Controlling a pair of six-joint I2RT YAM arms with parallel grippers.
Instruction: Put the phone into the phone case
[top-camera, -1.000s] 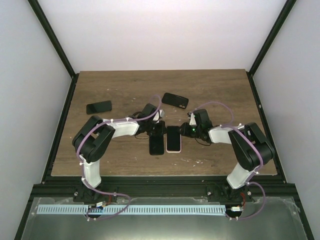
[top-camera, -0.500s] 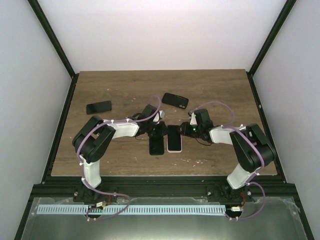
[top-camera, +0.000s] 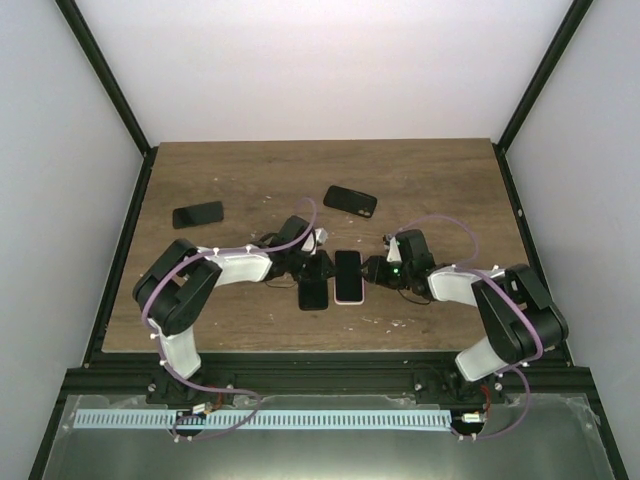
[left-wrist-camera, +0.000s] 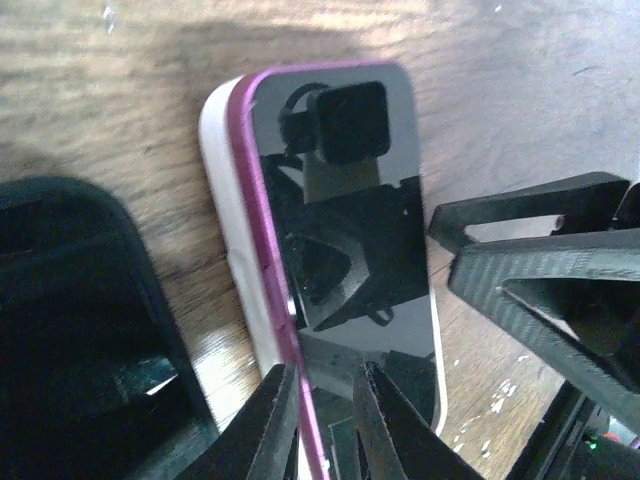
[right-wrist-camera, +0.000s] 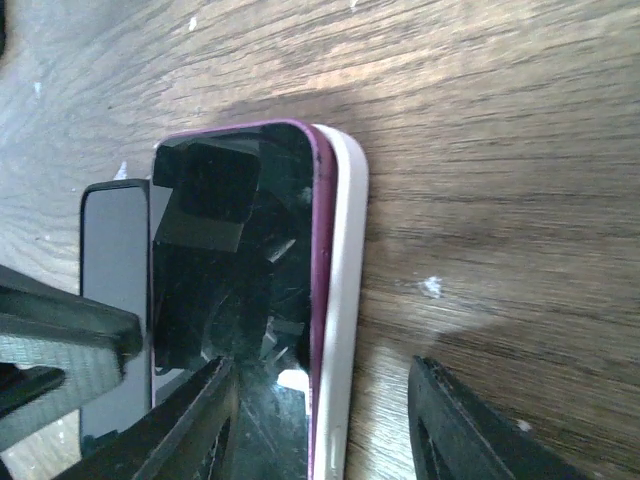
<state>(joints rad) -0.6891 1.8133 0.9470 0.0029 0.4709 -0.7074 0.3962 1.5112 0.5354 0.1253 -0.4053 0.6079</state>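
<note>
The phone (top-camera: 347, 272), with a dark screen and a purple rim, is seen lying face up near the middle of the wooden surface (top-camera: 440, 180), set on the white phone case (left-wrist-camera: 225, 215). A strip of the case is visible along one long side of the phone and round one corner. Whether the phone is seated fully in it cannot be told.

The left claw (left-wrist-camera: 325, 420) is held low over one end of the phone. Its two fingers (left-wrist-camera: 280, 425) are parted by only a narrow gap, and the purple rim is seen running between them. Whether they are touching the phone cannot be made out.

The right claw (right-wrist-camera: 320, 425) is spread wide. One finger is placed above the screen and the other over bare wood just beyond the case, so that the edge of phone and case is straddled. Nothing is gripped by it.

In the overhead view the two claws are found facing each other from opposite sides of the phone, with both arms stretched low across the surface.

A black phone (top-camera: 313, 288) is laid just beside the purple-rimmed one on its left, parallel to it and partly under the left claw. Farther back, well apart from these, a second black phone (top-camera: 198, 214) is seen toward the left edge. A third black phone (top-camera: 350, 201) is seen behind the centre, lying at an angle.
</note>
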